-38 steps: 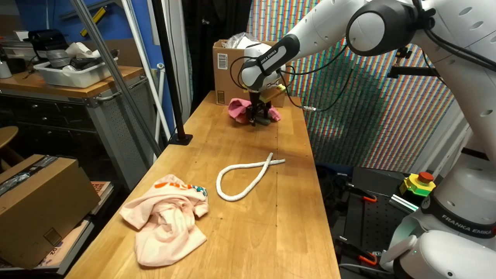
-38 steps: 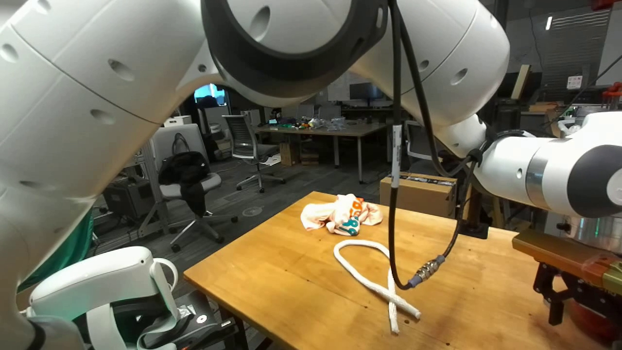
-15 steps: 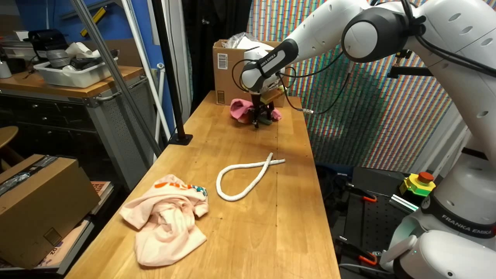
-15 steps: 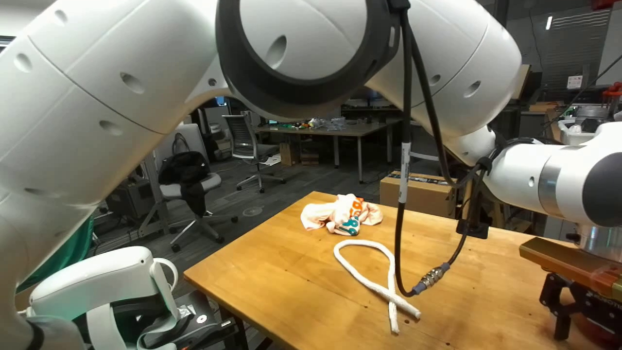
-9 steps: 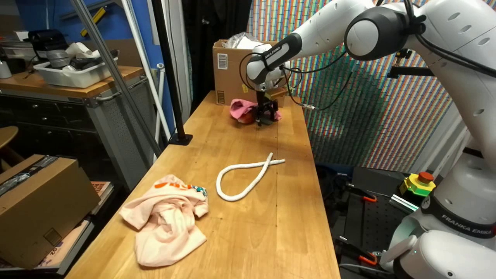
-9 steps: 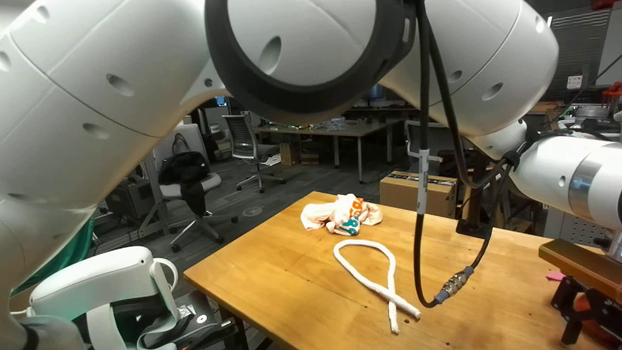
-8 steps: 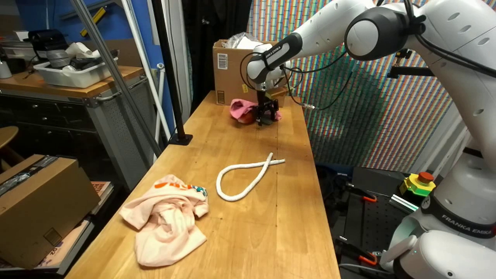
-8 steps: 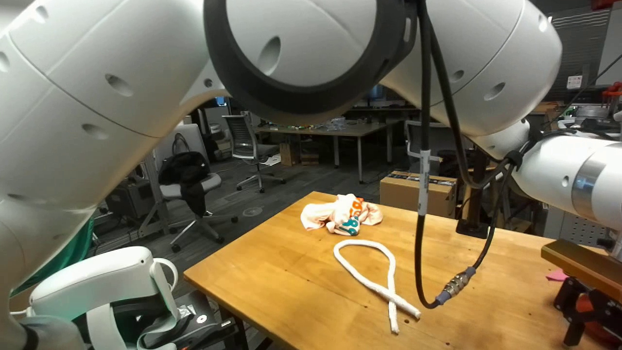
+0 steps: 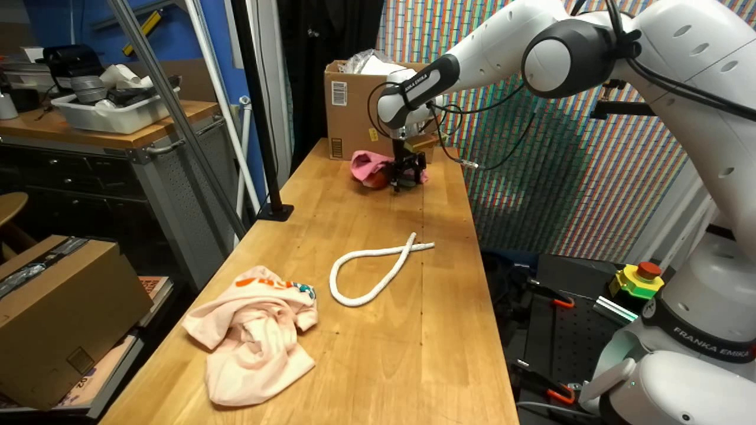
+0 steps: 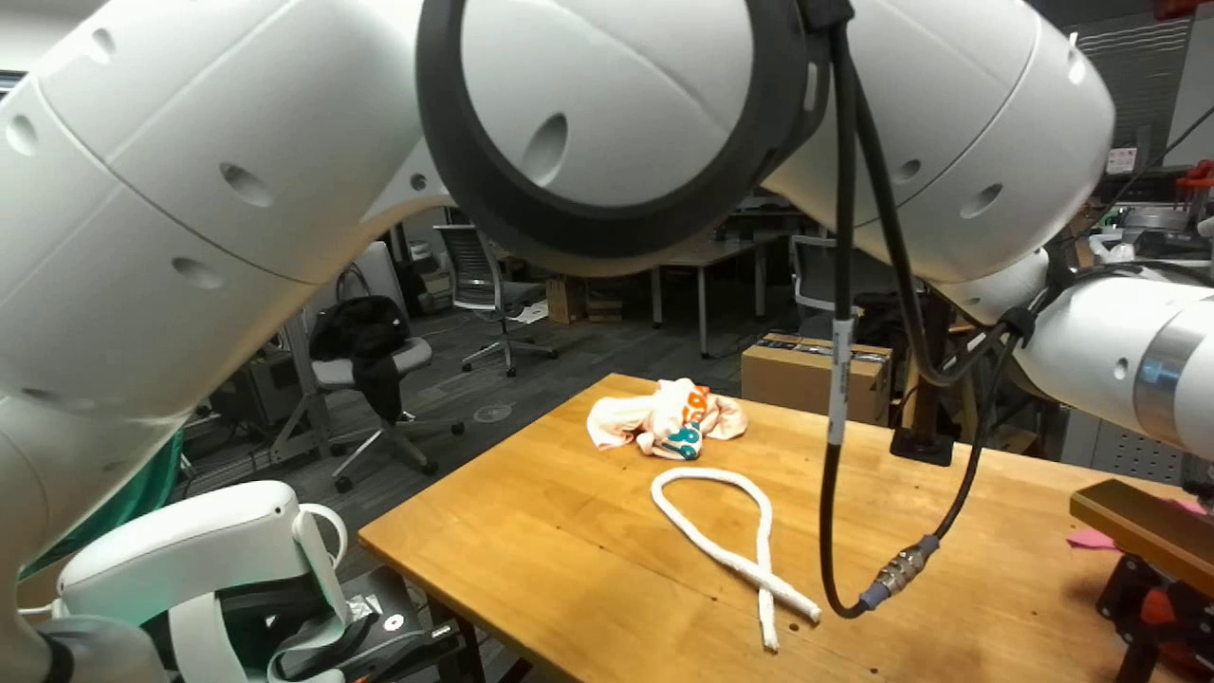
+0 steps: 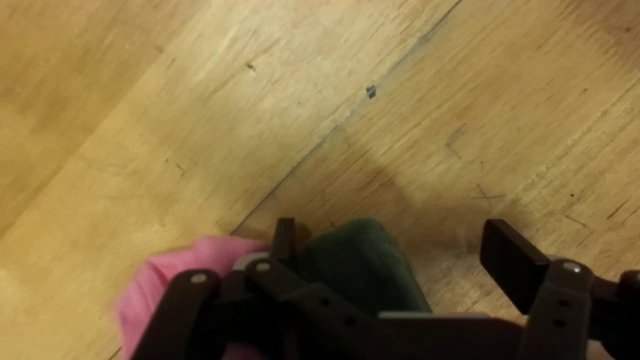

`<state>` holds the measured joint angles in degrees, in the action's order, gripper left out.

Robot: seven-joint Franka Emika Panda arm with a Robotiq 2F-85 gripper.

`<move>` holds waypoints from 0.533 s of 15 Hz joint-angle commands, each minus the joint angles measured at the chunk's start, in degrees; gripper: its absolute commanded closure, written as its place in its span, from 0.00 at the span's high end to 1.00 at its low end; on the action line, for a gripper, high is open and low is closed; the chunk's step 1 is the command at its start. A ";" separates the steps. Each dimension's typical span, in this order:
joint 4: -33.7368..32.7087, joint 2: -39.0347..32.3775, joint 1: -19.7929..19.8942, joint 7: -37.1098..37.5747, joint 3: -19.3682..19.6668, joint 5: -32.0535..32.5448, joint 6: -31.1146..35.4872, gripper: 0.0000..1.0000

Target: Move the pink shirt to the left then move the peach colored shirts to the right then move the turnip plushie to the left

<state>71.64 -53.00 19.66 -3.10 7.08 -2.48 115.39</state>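
Turnip plushie (image 11: 364, 265) lies inside table (image 9: 378, 360) edges; pincer (image 11: 392, 247) spread.

Desk (image 9: 378, 354), one, long, wooden, a black post (image 9: 256, 106) standing at its edge. Wall (image 9: 177, 42), blue, behind a drawer cabinet (image 9: 41, 174) with wooden top. Stool (image 9: 10, 206), one, round, partly seen. Backdrop (image 9: 561, 195), many-coloured grid. Floor (image 10: 588, 346), dark grey. Office chairs (image 10: 474, 275), several. Table (image 10: 711, 251), further from me, dim.

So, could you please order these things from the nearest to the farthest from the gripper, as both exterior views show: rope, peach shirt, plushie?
1. Plushie: right at the gripper, its green part showing between the open jaws in the wrist view.
2. Rope: between the other two on the table.
3. Peach shirt: past the rope, lower left in an exterior view.
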 commanded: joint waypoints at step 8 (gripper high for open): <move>-4.73 -2.45 -0.50 3.18 0.73 -0.20 -0.94 0.18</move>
<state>69.52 -53.87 19.44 -0.80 7.16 -2.54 115.04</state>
